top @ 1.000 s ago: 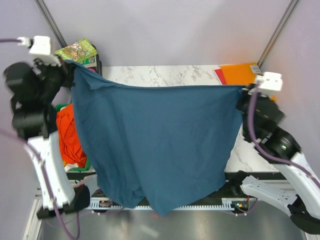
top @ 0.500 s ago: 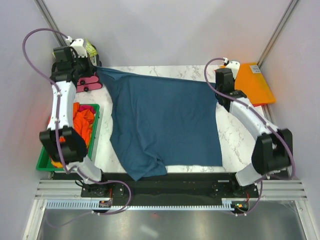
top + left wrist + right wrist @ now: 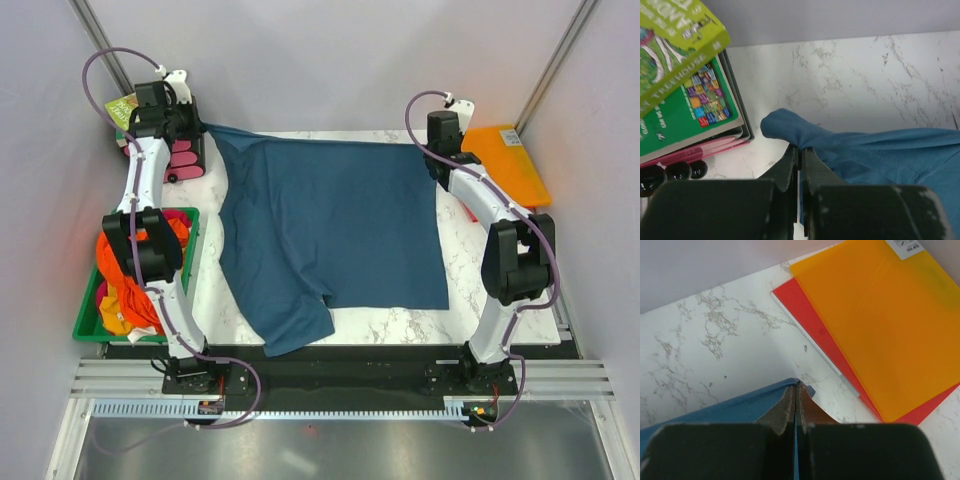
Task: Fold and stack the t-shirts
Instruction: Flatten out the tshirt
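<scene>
A dark teal-blue t-shirt (image 3: 330, 230) lies spread on the marble table, its lower left part hanging toward the front edge. My left gripper (image 3: 205, 133) is shut on its far left corner (image 3: 790, 131); the gripper's tips (image 3: 800, 148) pinch the cloth well above the table. My right gripper (image 3: 430, 150) is shut on the far right corner (image 3: 767, 400), tips (image 3: 797, 386) closed on the hem. Orange t-shirts (image 3: 125, 285) are piled in the green bin (image 3: 85, 320) at the left.
Books (image 3: 677, 85) and a pink rack (image 3: 180, 160) stand at the far left corner, close to my left gripper. Orange and red plastic folders (image 3: 880, 325) lie at the far right, just beyond my right gripper. Bare marble (image 3: 470, 260) shows right of the shirt.
Both arms have swung from holding the shirt up in the air to the far side of the table, laying it down flat. Both grips have stayed shut on the corners.
</scene>
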`<state>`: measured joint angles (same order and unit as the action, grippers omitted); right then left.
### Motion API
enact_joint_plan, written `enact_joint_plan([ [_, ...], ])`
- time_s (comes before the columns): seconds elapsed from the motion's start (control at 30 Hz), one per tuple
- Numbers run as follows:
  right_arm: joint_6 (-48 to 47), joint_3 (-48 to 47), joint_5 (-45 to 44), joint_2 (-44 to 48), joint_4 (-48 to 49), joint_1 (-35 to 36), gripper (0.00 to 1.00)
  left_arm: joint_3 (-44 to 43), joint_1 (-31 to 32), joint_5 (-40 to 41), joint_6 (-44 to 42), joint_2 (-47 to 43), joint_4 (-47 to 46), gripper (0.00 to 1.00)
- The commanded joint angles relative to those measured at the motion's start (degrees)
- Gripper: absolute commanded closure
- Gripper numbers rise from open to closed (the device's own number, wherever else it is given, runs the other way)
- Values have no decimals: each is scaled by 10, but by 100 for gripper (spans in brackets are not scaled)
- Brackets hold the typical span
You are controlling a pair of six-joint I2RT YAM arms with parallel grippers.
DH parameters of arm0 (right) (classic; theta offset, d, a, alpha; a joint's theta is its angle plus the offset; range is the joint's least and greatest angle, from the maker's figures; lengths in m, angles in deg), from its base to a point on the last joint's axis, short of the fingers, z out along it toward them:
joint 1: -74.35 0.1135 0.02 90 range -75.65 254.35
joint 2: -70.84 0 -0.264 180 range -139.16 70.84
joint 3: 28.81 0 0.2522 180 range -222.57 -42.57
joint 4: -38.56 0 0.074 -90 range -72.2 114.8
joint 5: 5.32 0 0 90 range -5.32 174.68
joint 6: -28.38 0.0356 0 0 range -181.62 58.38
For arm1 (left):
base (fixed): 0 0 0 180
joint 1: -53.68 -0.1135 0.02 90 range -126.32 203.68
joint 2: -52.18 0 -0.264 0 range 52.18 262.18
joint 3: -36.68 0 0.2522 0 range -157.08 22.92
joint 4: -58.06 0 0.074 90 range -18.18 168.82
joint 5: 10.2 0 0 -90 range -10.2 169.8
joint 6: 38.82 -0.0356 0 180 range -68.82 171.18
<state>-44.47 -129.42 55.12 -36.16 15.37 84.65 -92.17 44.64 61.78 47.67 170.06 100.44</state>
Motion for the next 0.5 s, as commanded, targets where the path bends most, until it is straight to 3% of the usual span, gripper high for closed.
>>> enact_joint_plan([
  [0.0, -15, -73, -7, 42, 29, -11, 100, -100, -9, 36, -6, -29, -13, 98],
  [0.1, -27, -92, -6, 110, 22, 16, 100, -108, -10, 24, 9, -94, 13, 98],
  [0.37, -83, -35, -34, 378, -28, 98, 100, 30, -15, -18, 30, -453, 18, 98],
  [0.47, -102, -44, -41, 452, -66, 110, 100, 18, -14, -22, 30, -517, 53, 98],
])
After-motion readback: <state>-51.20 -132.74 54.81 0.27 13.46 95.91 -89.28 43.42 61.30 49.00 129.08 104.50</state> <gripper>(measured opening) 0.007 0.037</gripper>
